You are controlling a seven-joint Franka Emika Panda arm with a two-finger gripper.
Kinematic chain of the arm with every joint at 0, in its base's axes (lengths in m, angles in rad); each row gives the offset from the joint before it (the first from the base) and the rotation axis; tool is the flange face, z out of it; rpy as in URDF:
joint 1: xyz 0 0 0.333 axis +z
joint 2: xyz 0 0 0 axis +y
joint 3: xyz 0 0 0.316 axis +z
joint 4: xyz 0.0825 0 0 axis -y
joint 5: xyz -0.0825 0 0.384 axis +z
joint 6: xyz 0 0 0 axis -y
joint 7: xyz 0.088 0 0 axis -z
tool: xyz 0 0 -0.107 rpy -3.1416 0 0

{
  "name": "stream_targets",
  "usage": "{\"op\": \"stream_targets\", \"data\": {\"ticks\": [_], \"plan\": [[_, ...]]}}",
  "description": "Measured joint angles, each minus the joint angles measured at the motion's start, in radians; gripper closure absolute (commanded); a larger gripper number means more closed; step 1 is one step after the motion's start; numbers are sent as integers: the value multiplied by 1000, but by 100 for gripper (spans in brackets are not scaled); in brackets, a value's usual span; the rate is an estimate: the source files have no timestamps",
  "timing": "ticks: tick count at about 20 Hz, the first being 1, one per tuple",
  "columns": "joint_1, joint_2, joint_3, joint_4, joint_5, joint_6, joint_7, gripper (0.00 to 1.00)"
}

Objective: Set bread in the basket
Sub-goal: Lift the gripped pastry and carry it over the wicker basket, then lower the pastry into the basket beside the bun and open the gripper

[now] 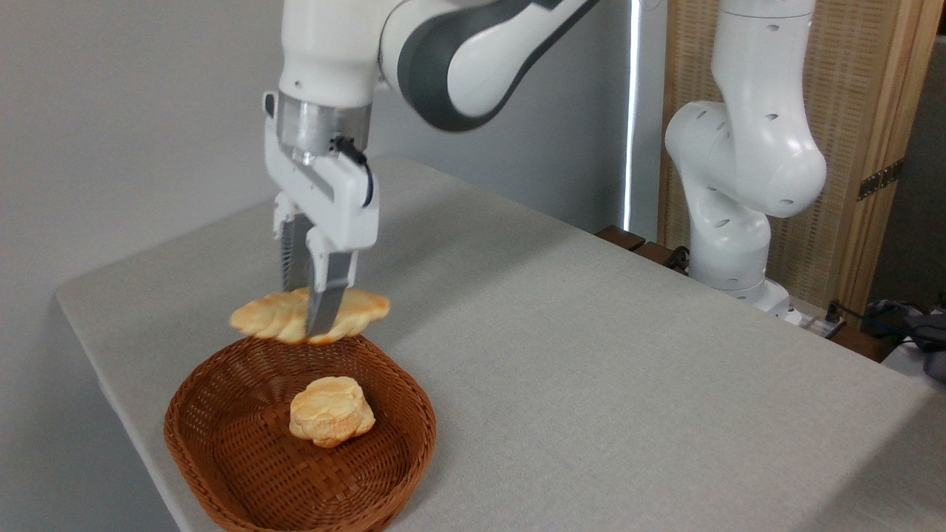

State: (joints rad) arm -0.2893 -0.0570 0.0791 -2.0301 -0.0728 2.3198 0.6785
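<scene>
The long braided bread (270, 316), pale golden with a browner right tip, hangs level in the air just above the far rim of the basket (414, 410). My gripper (310, 314) comes straight down from above and is shut on the bread near its middle, one finger (327, 303) in front and one behind. The reddish-brown wicker basket sits at the near left corner of the table. The bread looks slightly blurred.
A short round pale bun (331, 411) lies in the middle of the basket. The grey table (591, 355) stretches to the right and back. The arm's white base (728, 244) stands at the table's far right edge. The table's left edge runs close to the basket.
</scene>
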Motion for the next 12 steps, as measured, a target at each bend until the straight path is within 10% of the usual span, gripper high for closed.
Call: {"op": "stream_targets", "data": {"ticks": [2,6,12], "plan": [[0,34,11,3,-11,72,-20,2],[0,72,31,9,-112,170,-29,0],[0,104,32,11,-127,202,-30,0]]}}
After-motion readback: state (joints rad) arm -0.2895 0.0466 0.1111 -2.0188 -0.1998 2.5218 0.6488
